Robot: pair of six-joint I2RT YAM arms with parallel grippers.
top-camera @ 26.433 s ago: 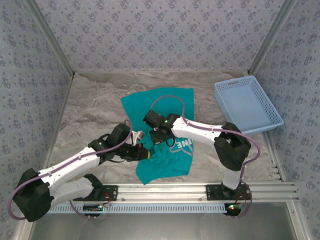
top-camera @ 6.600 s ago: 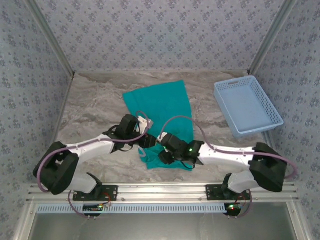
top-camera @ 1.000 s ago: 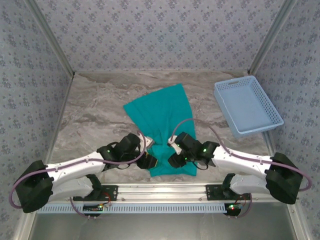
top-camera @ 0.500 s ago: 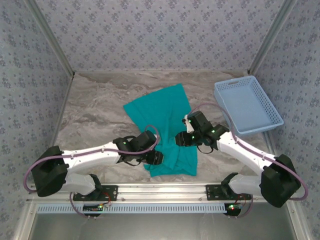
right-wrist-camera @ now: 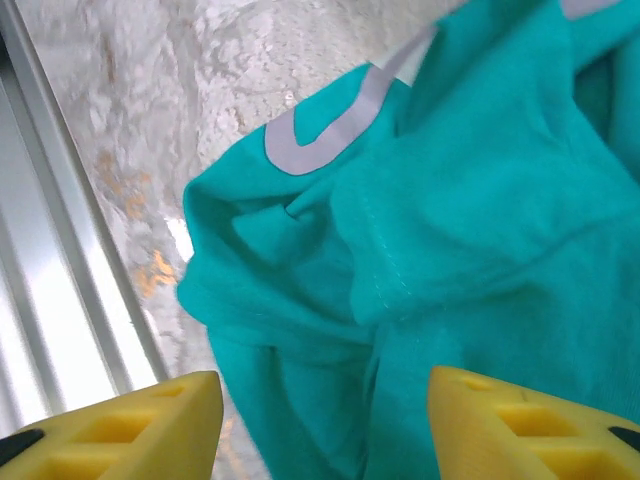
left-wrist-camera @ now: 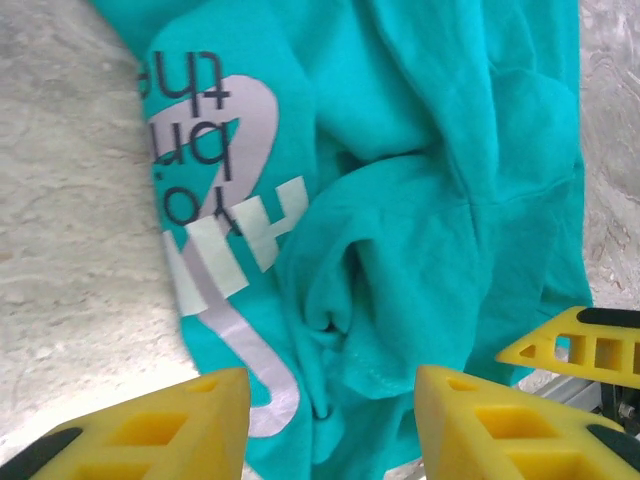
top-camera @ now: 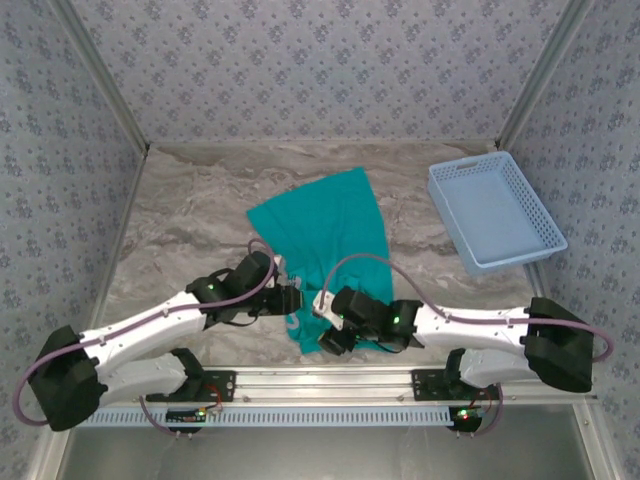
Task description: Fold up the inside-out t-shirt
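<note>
marble tabletop (top-camera: 180, 220); both arms stretched low, inward; left gripper (left-wrist-camera: 330, 420), right gripper (right-wrist-camera: 325, 420), jaws spread; teal t-shirt (top-camera: 330, 215), bunched hem directly beneath each.

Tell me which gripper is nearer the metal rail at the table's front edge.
The right gripper: it is over the t-shirt's near hem, close to the rail, while the left gripper is farther back, at the shirt's left edge.

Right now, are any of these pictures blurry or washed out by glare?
Top view: evenly lit, t-shirt crisp enough. Left wrist view: the near yellow fingers look soft, table pale at lower left. Right wrist view: strong glare on the metal rail and the table beside it.
</note>
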